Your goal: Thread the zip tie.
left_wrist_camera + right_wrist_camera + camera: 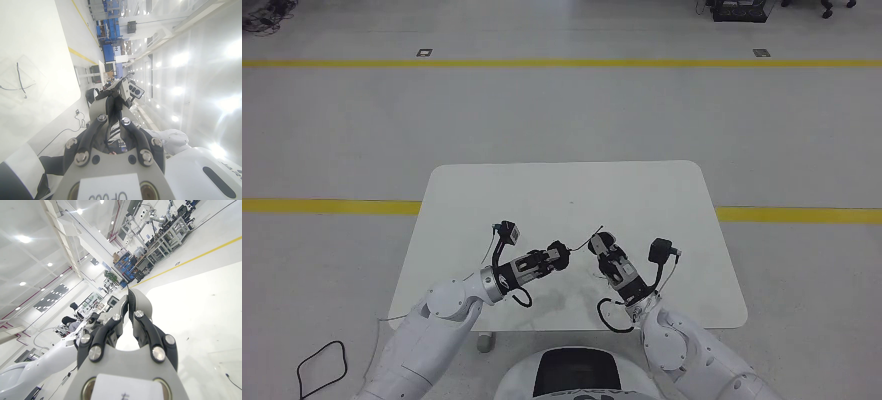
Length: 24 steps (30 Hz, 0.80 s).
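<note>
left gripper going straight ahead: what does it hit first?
Likely the right gripper, facing the left gripper nearly tip to tip above the table, with the zip tie pinched in it. Depth of the gap is unclear.

One white table (662, 190) stands in the middle of the top view. Over its near part are two grippers, the left gripper (560, 250) and the right gripper (598, 242), with one zip tie (589, 236) between them. The floor carries two yellow lines, an upper line (562, 63) across the top of the frame and a middle line (332, 206) level with the table. There are two small square floor plates, one plate (423, 52) at the upper left and another plate (761, 52) at the upper right. One looped black cable (320, 368) lies at the lower left. At the left of the left wrist view, two loose black strips (19, 78) cross on one clear sheet (37, 77).
</note>
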### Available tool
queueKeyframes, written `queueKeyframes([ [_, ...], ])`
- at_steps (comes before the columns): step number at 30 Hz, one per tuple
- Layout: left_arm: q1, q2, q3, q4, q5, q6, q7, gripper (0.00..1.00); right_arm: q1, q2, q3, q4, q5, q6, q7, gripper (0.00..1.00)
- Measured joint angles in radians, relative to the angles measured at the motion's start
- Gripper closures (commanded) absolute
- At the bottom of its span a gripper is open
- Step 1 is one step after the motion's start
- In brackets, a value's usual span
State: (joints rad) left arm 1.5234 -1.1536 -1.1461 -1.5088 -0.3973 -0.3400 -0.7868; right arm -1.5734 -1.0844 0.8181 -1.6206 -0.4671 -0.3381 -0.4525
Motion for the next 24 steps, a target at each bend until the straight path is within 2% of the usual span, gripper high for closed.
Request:
queueKeyframes([
  [15,0.000,0.000,0.000,0.000,0.000,0.000,0.000,1.00,-0.024,-0.022,0.023,-0.036,-0.005,0.032,0.048,1.00],
  [24,0.000,0.000,0.000,0.000,0.000,0.000,0.000,1.00,-0.029,-0.024,0.027,-0.041,-0.007,0.035,0.056,1.00],
])
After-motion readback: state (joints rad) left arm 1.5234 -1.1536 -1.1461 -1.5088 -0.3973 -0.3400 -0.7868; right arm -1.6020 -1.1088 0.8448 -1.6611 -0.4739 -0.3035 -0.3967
